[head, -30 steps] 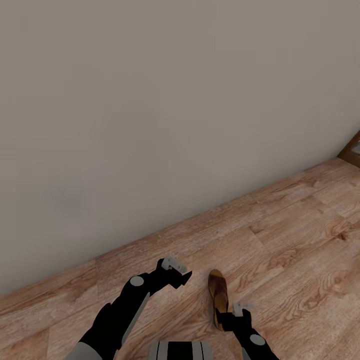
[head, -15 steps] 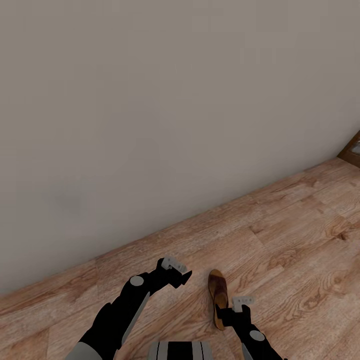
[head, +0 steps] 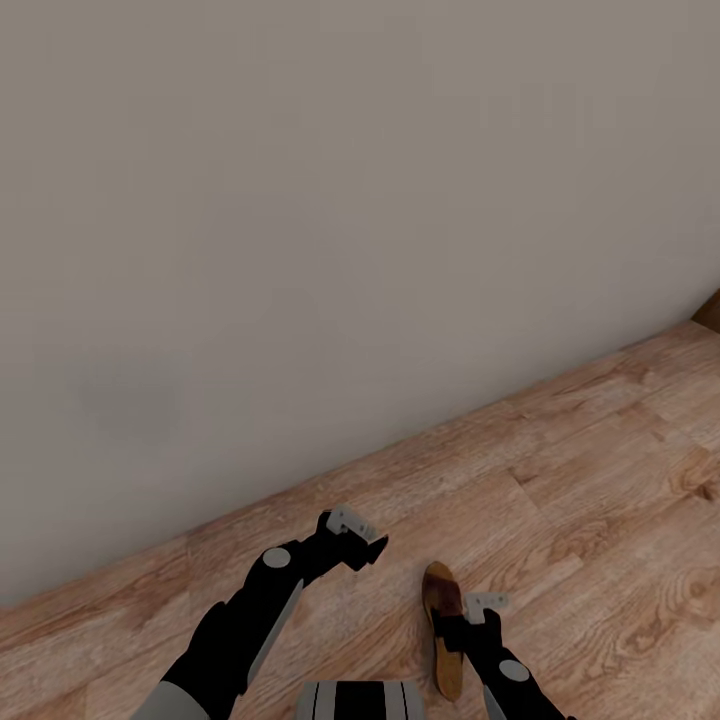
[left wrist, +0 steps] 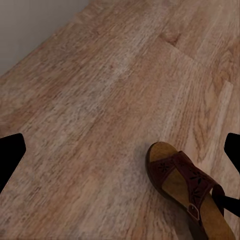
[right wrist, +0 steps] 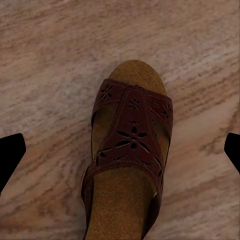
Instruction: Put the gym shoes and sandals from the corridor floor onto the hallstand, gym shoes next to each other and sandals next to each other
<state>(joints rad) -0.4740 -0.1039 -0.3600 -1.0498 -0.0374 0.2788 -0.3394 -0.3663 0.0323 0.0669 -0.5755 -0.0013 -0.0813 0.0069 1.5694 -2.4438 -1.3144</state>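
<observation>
A single brown leather sandal (head: 443, 628) is being observed lying flat on the wood-plank corridor floor (head: 600, 480), a short way out from the plain grey-beige wall (head: 300, 220). In the head view its toe is pointing toward the wall and its heel toward the robot's trunk. In the right wrist view the sandal (right wrist: 129, 150) is being shown from directly above: a tan insole, a broad dark-brown toe strap with cut-out flower patterning, and a rounded toe.

The right gripper (head: 478, 615) is being held directly over the strapped part of the sandal. Its jaws are spread wide: in the right wrist view the two dark fingertips (right wrist: 10, 155) are sitting at opposite edges of the frame, with the sandal centred between them and not touched by either. Nothing is being gripped.

The left gripper (head: 362, 542) is being held above bare floor, beside the sandal and nearer the wall. Its jaws are likewise spread wide and are holding nothing; in the left wrist view the fingertips (left wrist: 9, 157) are at the frame edges, with floor planks between them and the sandal (left wrist: 187, 192) lying off to one side.
</observation>
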